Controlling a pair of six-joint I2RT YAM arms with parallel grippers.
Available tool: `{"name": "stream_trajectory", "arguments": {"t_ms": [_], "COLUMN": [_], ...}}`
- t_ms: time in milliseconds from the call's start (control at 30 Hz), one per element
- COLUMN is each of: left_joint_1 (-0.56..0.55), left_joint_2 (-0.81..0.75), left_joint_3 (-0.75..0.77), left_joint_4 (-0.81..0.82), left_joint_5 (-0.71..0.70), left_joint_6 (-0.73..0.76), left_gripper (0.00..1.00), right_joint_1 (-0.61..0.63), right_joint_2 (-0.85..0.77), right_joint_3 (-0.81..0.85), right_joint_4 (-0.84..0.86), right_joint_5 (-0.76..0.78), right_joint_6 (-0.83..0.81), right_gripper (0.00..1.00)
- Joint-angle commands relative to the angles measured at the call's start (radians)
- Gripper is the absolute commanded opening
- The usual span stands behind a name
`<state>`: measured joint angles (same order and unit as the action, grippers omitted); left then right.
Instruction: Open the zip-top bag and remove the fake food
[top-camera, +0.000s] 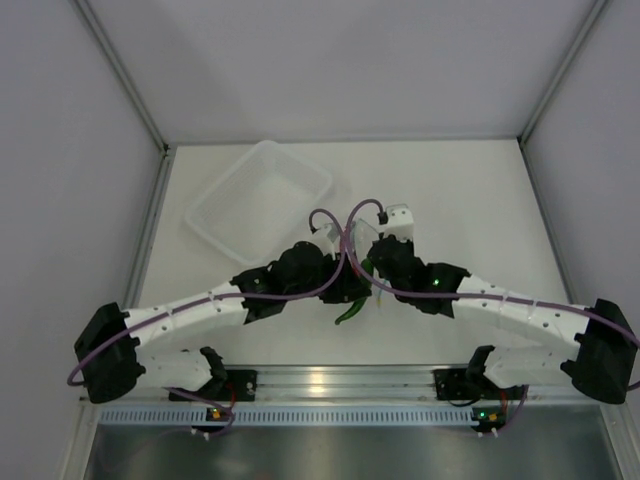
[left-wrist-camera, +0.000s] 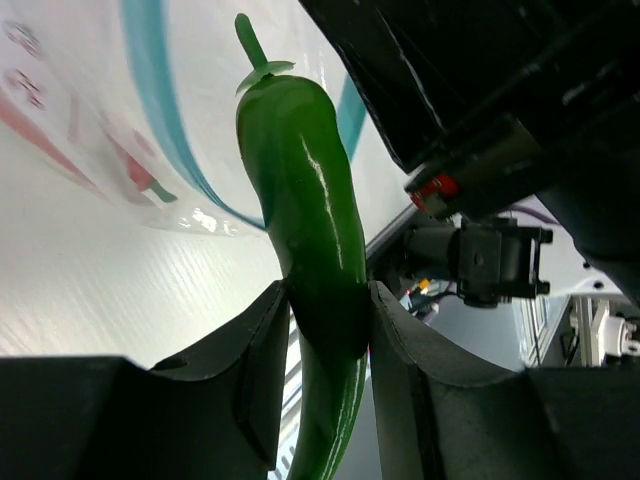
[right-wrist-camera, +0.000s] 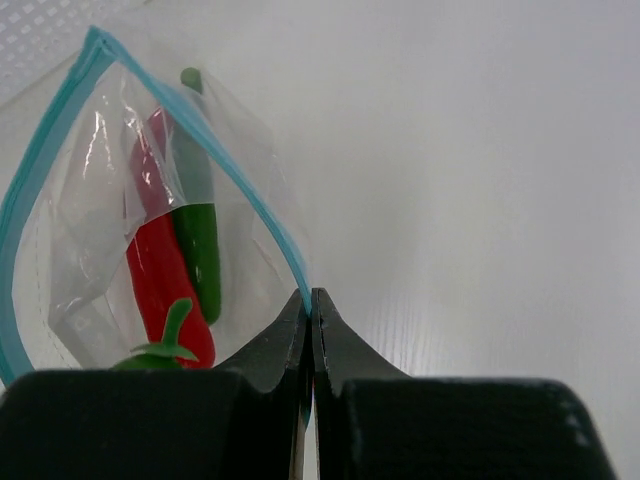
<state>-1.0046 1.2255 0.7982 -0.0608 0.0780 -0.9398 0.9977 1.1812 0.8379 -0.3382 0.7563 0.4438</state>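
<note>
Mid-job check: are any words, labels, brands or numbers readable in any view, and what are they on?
No readable text in any view.
On the zip-top bag, left wrist view: faint reddish marks near the top corner, too blurred to read.
The green chili, left claw, right claw and clear tub show no markings.
</note>
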Motion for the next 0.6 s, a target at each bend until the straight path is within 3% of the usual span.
{"name": "stream_trajectory", "arguments": {"t_ms": [0, 167, 333, 567], "left_joint_1": [0.007, 0.017, 0.050, 0.340], "left_joint_2": [-0.050, -0.147, -0.199, -0.111], "left_joint_3": [0.018, 0.070, 0.168, 0.246], "left_joint_4": [0.036, -0.140, -0.325, -0.362], "left_joint_5": [0.115, -0.058, -0.340, -0.415], "left_joint_6": [0.055, 0.142, 0.216, 0.291], "left_gripper": [0.00, 0.00, 0.00, 0.00], "right_joint_1": [-0.028, -0.067, -0.103, -0.113], "right_joint_2": [0.001, -0.037, -0.074, -0.126], "right_joint_3": [0.047, 0.035, 0.026, 0.017], "right_joint_4": [0.030, -0.004, -0.018, -0.027], "right_joint_5": [-0.005, -0.017, -0.034, -0.058], "right_joint_6": [-0.017, -0.008, -0.014, -0.008], "right_gripper": [0.00, 0.00, 0.00, 0.00]}}
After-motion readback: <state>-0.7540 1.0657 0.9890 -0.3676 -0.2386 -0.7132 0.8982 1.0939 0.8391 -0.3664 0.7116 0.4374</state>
